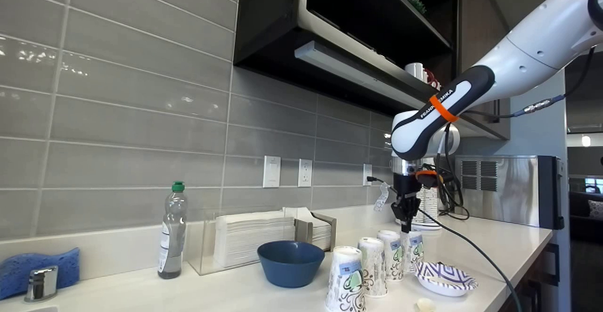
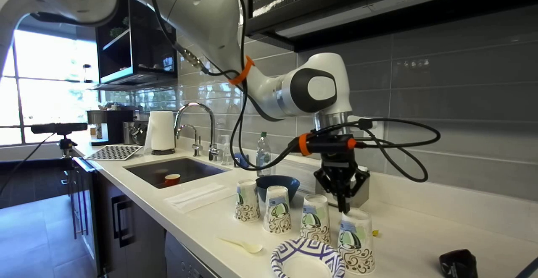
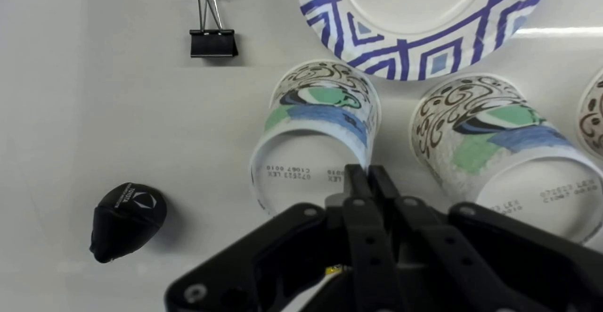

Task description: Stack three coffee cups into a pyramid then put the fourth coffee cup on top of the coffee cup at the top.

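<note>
Wrist view — the hand (image 3: 367, 174) is at an upturned coffee cup (image 3: 314, 138) beside a patterned dish (image 3: 424, 56).

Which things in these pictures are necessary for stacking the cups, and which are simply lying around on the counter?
Needed for the job:
four upside-down coffee cups
gripper, to move them

Not needed, just around:
dark-blue bowl
patterned dish
pale spoon
black binder clip
small black pouch-like item
green-capped bottle
blue sponge
</note>
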Motion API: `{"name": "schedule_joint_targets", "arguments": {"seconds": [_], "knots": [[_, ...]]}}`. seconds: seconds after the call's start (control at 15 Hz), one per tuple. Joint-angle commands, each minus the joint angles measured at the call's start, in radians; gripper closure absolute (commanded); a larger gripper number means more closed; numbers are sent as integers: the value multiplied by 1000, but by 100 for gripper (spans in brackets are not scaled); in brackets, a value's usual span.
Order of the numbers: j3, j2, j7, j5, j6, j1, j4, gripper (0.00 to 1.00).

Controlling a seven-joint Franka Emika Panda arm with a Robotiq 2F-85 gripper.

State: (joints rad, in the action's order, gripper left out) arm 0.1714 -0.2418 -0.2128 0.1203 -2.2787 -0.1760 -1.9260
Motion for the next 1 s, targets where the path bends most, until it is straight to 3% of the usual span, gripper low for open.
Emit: {"name": "schedule_joint_targets", "arguments": {"seconds": [0.0, 0.93], "knots": [[-11, -22, -28, -23, 5, -18, 29, 100], [-38, -3, -66, -85, 32, -19, 27, 99]]}}
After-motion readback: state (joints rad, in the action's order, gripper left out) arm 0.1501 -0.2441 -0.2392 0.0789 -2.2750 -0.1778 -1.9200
